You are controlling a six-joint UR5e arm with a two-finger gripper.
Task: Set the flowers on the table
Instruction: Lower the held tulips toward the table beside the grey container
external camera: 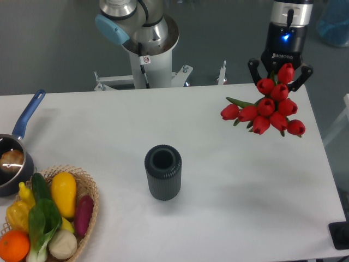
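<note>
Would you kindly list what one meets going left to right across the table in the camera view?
Saucepan → vegetable basket → dark vase → flowers, held up in the claw.

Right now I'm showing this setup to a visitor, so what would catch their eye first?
The bunch of red tulips at the far right, held above the white table in the gripper, whose jaws are closed on it. Next, the dark ribbed vase standing upright mid-table, and the wicker basket of vegetables at the near left corner.
</note>
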